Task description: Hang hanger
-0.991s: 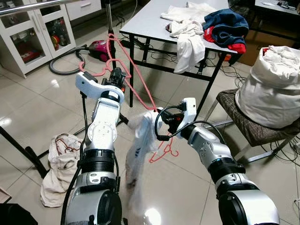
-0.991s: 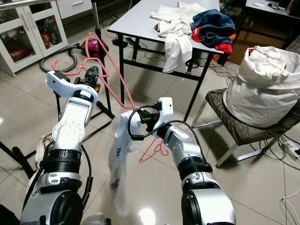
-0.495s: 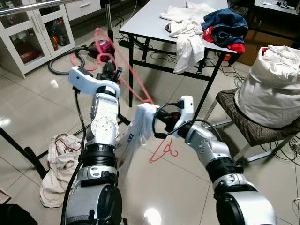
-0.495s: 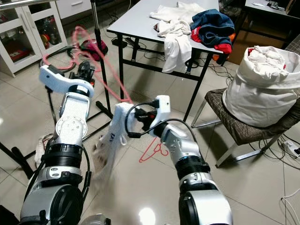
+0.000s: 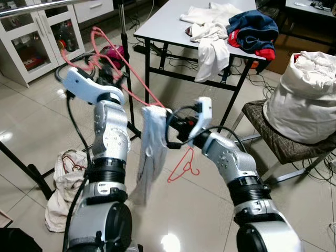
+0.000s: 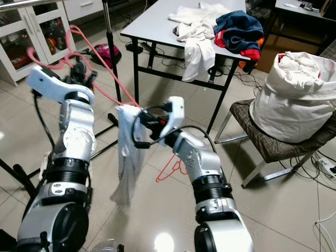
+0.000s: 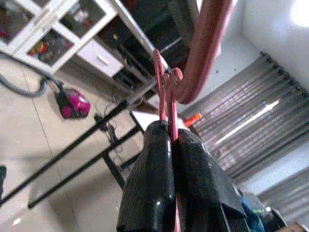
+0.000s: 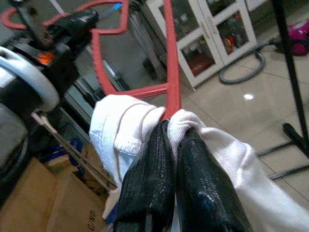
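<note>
1. The left arm is raised, elbow bent, its left gripper [image 5: 107,71] up high on the robot's left with both black fingers [image 7: 154,183] pressed together.
2. The right arm reaches forward and inward across the body; the right gripper [image 5: 170,126] sits at mid-height, its fingers [image 8: 149,179] clamped tight.
</note>
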### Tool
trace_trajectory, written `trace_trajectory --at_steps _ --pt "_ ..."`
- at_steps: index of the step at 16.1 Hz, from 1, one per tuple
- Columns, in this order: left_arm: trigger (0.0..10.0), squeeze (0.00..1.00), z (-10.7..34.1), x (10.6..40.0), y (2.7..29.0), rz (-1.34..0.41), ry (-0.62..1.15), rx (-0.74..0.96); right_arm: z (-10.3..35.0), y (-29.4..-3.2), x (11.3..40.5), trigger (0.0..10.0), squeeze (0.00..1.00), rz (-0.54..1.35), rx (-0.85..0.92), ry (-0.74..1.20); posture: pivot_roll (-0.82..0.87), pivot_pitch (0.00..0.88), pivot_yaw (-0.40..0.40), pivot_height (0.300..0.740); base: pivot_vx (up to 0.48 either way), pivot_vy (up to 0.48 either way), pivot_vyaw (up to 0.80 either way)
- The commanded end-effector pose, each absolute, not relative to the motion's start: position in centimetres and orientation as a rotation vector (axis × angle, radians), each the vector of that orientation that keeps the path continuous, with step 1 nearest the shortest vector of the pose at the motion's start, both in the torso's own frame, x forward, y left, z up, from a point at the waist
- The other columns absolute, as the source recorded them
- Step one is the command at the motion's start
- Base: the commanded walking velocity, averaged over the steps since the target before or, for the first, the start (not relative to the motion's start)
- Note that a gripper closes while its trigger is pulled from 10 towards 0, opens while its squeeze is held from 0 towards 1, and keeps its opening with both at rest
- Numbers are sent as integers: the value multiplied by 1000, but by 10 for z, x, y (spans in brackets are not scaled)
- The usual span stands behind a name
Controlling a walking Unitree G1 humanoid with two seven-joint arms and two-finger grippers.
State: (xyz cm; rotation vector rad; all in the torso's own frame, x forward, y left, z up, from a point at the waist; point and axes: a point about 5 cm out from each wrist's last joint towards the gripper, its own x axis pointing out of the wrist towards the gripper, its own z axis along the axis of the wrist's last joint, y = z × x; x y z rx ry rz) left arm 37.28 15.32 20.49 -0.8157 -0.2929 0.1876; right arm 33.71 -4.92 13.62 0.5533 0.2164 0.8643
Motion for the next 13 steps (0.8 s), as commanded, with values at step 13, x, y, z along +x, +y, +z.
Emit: trace_trajectory --at_steps 13 --pt "10000 0 175 370 113 81 -167 -631 189 -22 300 10000 0 1203 491 118 27 0 -45 740 0 0 0"
